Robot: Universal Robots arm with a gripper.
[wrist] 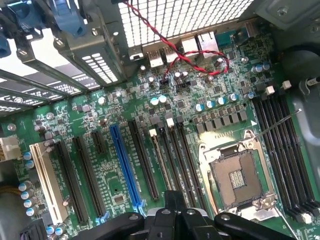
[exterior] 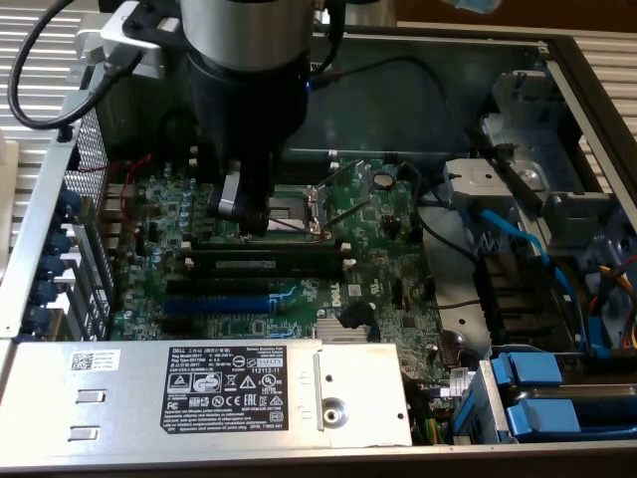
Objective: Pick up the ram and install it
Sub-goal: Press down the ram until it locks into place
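While its black fingers are pressed fully together and empty, the gripper (wrist: 172,212) hangs low over the motherboard (wrist: 130,150), just beside the open CPU socket (wrist: 235,177). I can spot the ram in a black slot. Farther off, a red wire (wrist: 175,52) loops by the rear ports.

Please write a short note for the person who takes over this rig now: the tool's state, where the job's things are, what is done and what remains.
Tool: shut, low over the motherboard, beside the empty processor socket and just above the black memory slots.
Memory stick: the tool does not hold it; a slot already has it.
Done: the tool is at the slots.
Left: nothing; the stick looks seated, so treat the install as finished.
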